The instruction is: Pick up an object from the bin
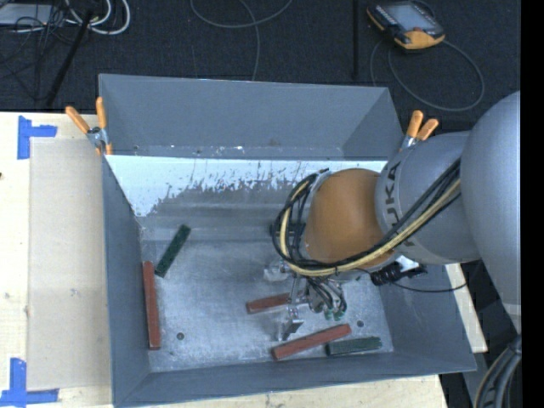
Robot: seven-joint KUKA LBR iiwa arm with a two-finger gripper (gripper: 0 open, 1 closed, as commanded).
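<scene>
Gripper (296, 311): low, seemingly touching short red bar (267, 304); width cannot be told. Centre across short red bar before closing.

text: "UKA" | on: grey arm casing (388, 204) | other text: none legible

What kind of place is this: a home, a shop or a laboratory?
Probably a robot laboratory: a large robot arm reaches into a grey metal bin of small sticks, and loose cables lie behind it.
</scene>
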